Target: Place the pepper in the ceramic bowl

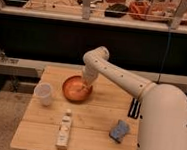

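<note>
At the back-left part of the table (100, 113), my gripper (87, 87) hangs low over the right half of the bowl (66, 88), tips down at or just inside the rim. My fingers are clenched tight, no gap between them. I cannot tell whether they pinch anything: the tips sit right against the bowl's orange inside. I cannot pick out the pepper either, since the spot under my fingertips is the same orange as the bowl.

The bowl is round, shallow and glossy orange-brown. It sits flat, left of the table's middle and closer to the back edge than the front.

My arm (122, 77) is white. It runs from my body (164, 127) at the right front corner up and left over the table, bends at an elbow above the bowl, then drops straight down to the gripper.

A white cup (44, 93) stands upright near the left edge, just left and a bit front of the bowl, not touching it.

A white bottle (64, 131) with an orange label lies flat near the front edge, left of middle, cap toward the back, well apart from the bowl.

A blue sponge (120, 131) lies near the front right corner, just beside my body.

A dark flat thing (133, 109) lies at the right edge, partly behind my arm. I cannot tell what it is.

Behind the back edge is a dark wall, with a cluttered bench (118, 12) above it.
</note>
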Tool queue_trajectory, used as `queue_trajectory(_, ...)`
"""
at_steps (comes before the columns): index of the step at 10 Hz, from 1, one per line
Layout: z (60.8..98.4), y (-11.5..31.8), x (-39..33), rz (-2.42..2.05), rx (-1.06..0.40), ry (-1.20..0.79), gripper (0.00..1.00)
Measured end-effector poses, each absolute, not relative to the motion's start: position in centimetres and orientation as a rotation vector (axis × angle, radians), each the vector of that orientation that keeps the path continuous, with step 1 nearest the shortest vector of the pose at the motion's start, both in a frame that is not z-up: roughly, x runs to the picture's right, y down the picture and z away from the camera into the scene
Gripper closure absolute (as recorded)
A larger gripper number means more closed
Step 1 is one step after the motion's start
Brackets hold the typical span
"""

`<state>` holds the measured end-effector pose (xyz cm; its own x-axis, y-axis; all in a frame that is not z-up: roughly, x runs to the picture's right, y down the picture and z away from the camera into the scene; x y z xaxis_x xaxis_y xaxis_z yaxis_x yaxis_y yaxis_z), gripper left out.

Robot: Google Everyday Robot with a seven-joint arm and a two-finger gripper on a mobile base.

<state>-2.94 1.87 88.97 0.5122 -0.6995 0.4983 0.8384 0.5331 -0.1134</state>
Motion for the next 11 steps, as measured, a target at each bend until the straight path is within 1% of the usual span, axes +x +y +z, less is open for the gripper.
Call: queue_trajectory(11, 89.18, 1.56, -3.00, -0.963, -0.350, -0.431, 1.00)
